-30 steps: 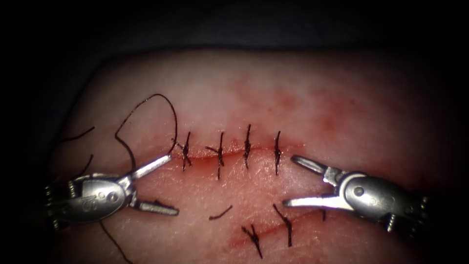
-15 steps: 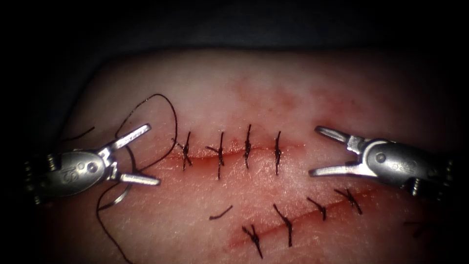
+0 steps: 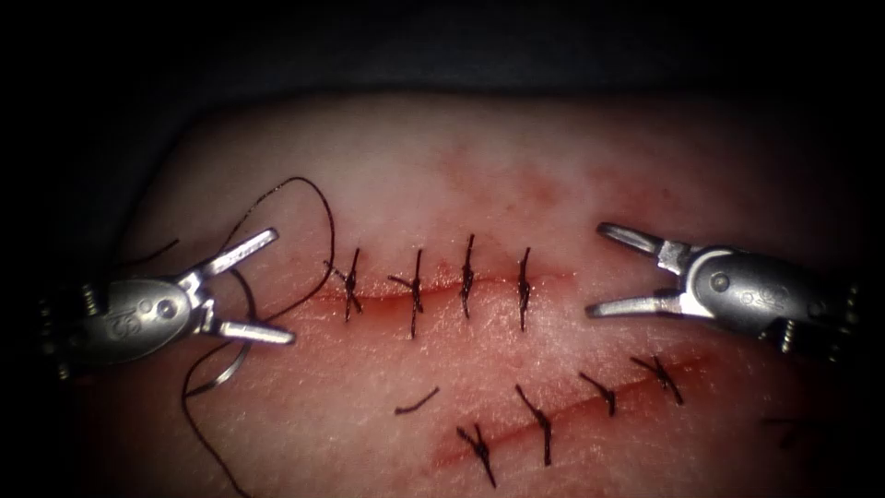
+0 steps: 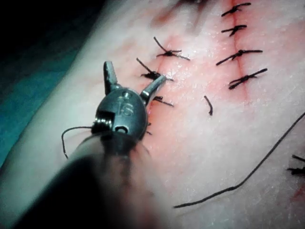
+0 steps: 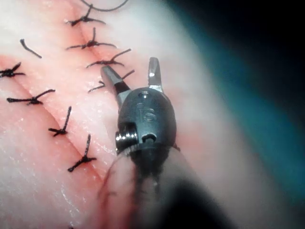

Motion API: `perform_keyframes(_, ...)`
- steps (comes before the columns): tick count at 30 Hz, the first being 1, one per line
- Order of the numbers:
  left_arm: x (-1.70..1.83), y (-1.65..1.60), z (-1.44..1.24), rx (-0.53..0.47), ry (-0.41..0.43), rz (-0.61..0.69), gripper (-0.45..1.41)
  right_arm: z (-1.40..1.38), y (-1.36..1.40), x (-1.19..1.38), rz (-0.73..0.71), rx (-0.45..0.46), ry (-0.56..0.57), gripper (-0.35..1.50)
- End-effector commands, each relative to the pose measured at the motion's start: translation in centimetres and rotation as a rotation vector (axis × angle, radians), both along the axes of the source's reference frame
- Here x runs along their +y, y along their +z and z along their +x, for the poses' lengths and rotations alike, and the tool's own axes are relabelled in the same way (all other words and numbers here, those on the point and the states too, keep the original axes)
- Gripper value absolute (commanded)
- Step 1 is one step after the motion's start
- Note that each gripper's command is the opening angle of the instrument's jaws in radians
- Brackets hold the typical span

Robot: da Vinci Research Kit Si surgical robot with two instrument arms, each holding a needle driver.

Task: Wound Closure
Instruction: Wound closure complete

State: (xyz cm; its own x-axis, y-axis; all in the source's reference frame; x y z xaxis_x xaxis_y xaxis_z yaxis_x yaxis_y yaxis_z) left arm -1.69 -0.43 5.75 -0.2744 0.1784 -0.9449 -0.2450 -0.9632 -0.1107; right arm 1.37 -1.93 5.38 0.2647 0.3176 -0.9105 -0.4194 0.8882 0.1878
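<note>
1. The left pincer (image 3: 263, 288) hangs over the tissue (image 3: 516, 184) at the left end of the cut (image 3: 433, 288), its jaws spread wide and holding nothing.
2. The right pincer (image 3: 608, 269) sits just past the right end of the cut, jaws also spread wide and empty; between the two tools the stitched stretch lies uncovered.
3. The needle (image 3: 221, 373), a thin shiny curve, lies loose on the tissue just below the left pincer's lower jaw, to the left of the cut; I cannot tell whether its tip is in the tissue.
4. The thread (image 3: 318, 207) is dark and wiry; it loops up above the left pincer, comes down near the leftmost stitch, and another length trails towards the lower edge.
5. Four dark stitches (image 3: 468, 277) cross the cut, each short and upright with small knot tails.
6. Below it a second, slanting cut (image 3: 572, 410) carries its own row of stitches, and a short cut end of thread (image 3: 417, 402) lies loose between the two.
7. The tissue is pale, moist and finely grained, tinged with red fluid (image 3: 369, 304) along both cuts.
8. Its far edge falls off into darkness.
</note>
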Motion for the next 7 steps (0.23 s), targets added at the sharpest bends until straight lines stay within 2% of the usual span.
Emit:
perform_keyframes(1, 0.08, 0.04, -0.08, -0.002, -0.002, -0.002, 0.51, 0.1, 0.02, 0.06, -0.003, 0.004, 0.001, 1.13)
perform_keyframes(7, 0.12, 0.03, -0.14, 0.0, -0.006, 0.0, 0.49, 0.1, 0.0, 0.03, -0.01, 0.003, -0.002, 1.09)
